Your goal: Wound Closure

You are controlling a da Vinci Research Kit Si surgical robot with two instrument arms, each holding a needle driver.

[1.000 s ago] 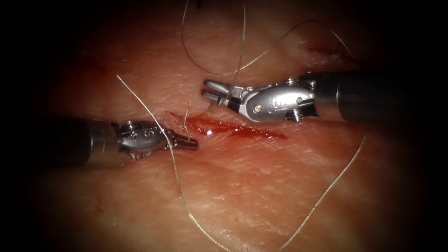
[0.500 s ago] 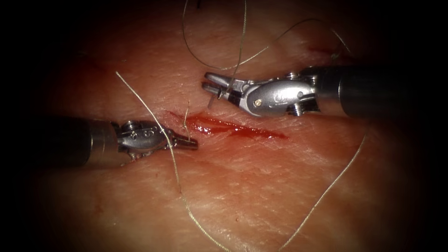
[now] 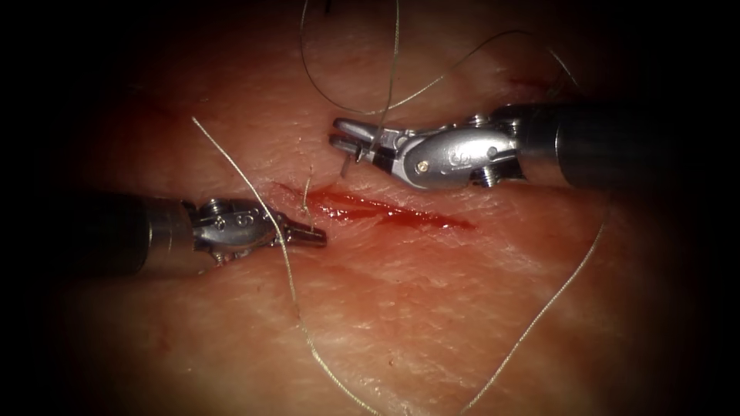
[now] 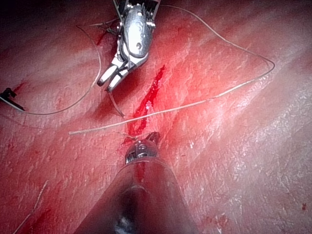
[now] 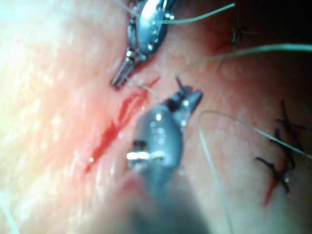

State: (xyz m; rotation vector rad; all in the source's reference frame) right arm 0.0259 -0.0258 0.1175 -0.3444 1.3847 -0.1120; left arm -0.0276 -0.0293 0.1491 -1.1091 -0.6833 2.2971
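Note:
The cut [image 3: 385,209] runs across the tissue with red fluid in it. My right tool [image 3: 339,136] hovers above the cut's left end, on its far side, jaws shut on the needle [image 3: 344,164]. The needle hangs from the jaws with its tip pointing down, free of the tissue. The left wrist view shows the same needle [image 4: 117,106] curving under the right tool [image 4: 109,82]. My left tool [image 3: 314,236] lies low at the cut's left end, jaws shut on a short thread tail [image 3: 307,192] that rises from there. The long thread [image 3: 287,266] crosses over its jaws.
Thread loops [image 3: 347,104] lie on the tissue behind the right tool, and a long strand [image 3: 555,296] sweeps down the right side. Dark knotted stitches [image 5: 278,165] sit beside the right tool [image 5: 187,97] in the right wrist view.
The right tool has lifted up and slightly left, carrying the needle away from the tissue. The left tool has stayed in place.

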